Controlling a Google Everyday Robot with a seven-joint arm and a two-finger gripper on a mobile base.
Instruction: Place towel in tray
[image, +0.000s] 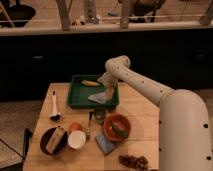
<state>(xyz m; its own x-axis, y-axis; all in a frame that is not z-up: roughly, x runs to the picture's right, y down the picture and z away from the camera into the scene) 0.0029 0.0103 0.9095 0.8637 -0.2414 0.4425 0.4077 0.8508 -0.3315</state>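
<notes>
Camera view shows the gripper (107, 84) above the green tray (75, 98), pinching the towel (101, 96) so it drapes inside.

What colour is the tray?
The tray is green, camera view; the gripper hangs over it holding the towel.

Your robot's arm (145, 87) is a smooth white tube with rounded joints and small dark dots along it, swelling into a bulky white body (182, 130) near right; your pale gripper (107, 88) sits at its left end, above the green tray (76, 96)
</notes>
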